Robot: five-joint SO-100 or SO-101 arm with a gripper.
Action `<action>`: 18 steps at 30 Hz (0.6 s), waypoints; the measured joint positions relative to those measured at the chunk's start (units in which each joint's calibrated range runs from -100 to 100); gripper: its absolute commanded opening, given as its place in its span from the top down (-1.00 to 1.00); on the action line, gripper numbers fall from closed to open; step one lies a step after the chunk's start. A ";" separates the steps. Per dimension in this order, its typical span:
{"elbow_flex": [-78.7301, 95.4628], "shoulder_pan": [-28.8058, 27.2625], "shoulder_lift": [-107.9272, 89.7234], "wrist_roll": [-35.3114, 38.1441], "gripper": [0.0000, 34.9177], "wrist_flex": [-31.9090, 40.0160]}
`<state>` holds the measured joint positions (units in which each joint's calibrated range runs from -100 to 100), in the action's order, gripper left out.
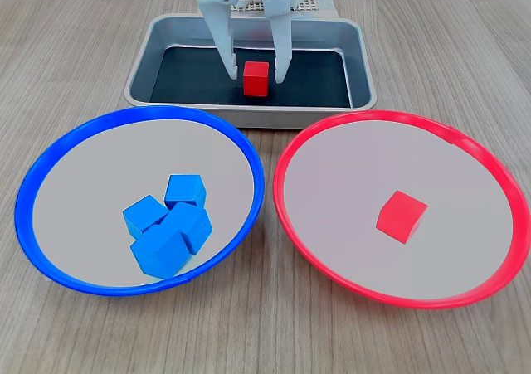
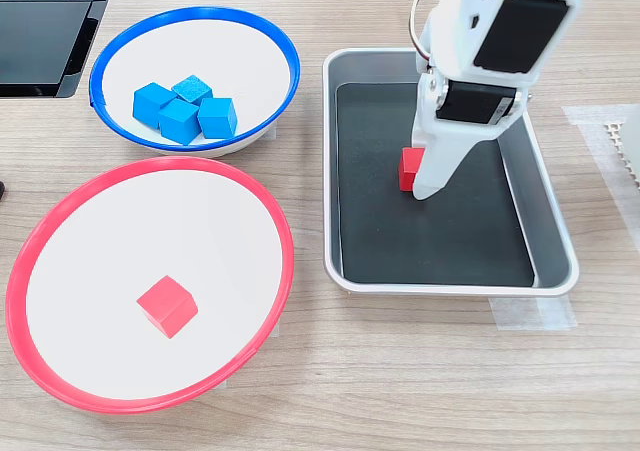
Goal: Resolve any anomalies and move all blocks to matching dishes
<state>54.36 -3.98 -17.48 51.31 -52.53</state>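
Observation:
A red block [image 1: 256, 79] [image 2: 408, 168] rests on the black liner of the silver tray [image 1: 166, 38] [image 2: 550, 221]. My white gripper [image 1: 255, 74] [image 2: 420, 176] is lowered into the tray, open, one finger on each side of that block with gaps showing in the first exterior view. The blue-rimmed dish [image 1: 75, 142] [image 2: 250, 51] holds several blue blocks [image 1: 170, 225] [image 2: 183, 109] in a cluster. The red-rimmed dish [image 1: 332, 183] [image 2: 230, 221] holds one red block [image 1: 401, 216] [image 2: 167, 305].
The two dishes sit side by side on the wooden table, close in front of the tray in the first exterior view. A dark flat object [image 2: 45, 31] lies at the second exterior view's top left. Tape [image 2: 530, 311] holds the tray's corner.

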 measured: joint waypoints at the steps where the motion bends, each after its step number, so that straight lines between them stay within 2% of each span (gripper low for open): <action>1: 0.00 0.09 0.09 0.00 0.50 0.24; 5: 0.18 0.35 0.17 0.00 0.98 0.90; 10: 0.36 0.53 0.17 -0.39 0.98 0.82; 13: -1.91 1.15 0.17 -1.32 0.98 -2.20; 16: -9.17 2.57 0.17 -3.76 0.98 -9.87; 17: -17.88 5.04 0.43 -7.47 0.98 -17.37; 18: -19.69 5.58 0.68 -8.21 0.98 -18.68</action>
<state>34.66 1.59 -16.79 43.10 -71.21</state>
